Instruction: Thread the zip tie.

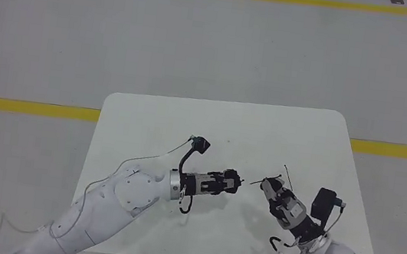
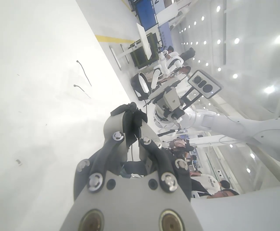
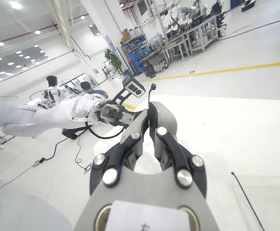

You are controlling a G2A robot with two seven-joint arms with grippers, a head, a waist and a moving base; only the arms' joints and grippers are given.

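Observation:
My right gripper (image 3: 149, 107) (image 1: 269, 188) hangs over the table's front right, shut on a black zip tie (image 3: 149, 96). The tie's square head (image 3: 153, 86) sticks up past the fingertips. My left gripper (image 2: 131, 109) (image 1: 235, 182) faces it from a short gap away, its fingers pressed together. A thin black strand (image 2: 132, 151) runs down between them, so it looks shut on a zip tie too. I cannot tell whether both hold the same tie.
Two loose black zip ties (image 2: 84, 74) (image 2: 82, 89) lie on the white table (image 1: 188, 125) beyond the grippers. One lies beside the right wrist (image 3: 247, 199) (image 1: 287, 175). The table's right edge is close to the right arm.

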